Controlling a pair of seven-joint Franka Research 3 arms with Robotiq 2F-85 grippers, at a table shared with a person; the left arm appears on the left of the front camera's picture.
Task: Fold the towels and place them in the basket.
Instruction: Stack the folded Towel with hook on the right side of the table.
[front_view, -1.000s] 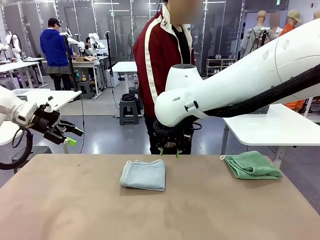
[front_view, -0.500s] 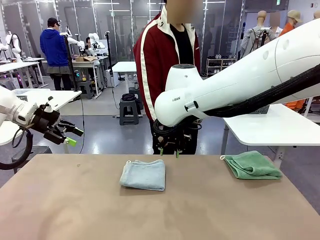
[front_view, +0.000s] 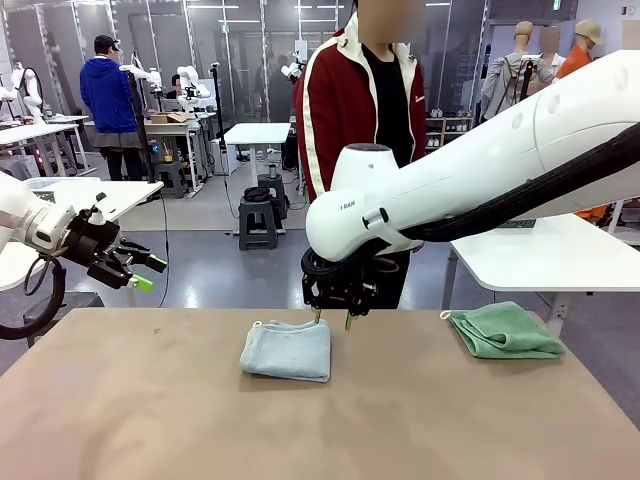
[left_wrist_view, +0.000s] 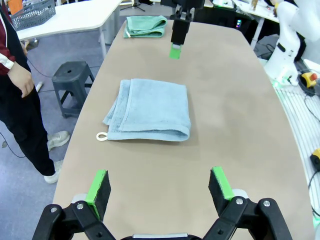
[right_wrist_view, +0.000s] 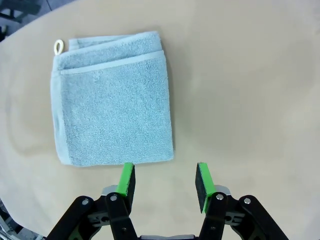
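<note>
Light grey towel: a small folded terry-cloth towel lies flat near the middle of the brown table, with a small white loop at its far left corner in the front view.
Mint green towel: a folded terry-cloth towel lies at the far right edge of the table, well apart from the grey one.
Right gripper: the black gripper with green pads hangs just over the far right corner of the grey towel, jaws partly open, holding nothing.
Left gripper: it is raised above the left end of the table, jaws fully open and empty.
Basket: a dark mesh plastic basket stands on a white side table, seen in the left wrist view, beside the green towel's end of the brown table.
Right wrist view: the grey towel is seen from above, with its folded layers and loop; one green pad is at the towel's near edge, the other over bare table.
Left wrist view: both towels in one line, the right gripper between them, and the person's hand beside the table edge.
Open room: the table is bare between the two towels and on the whole near half.
</note>
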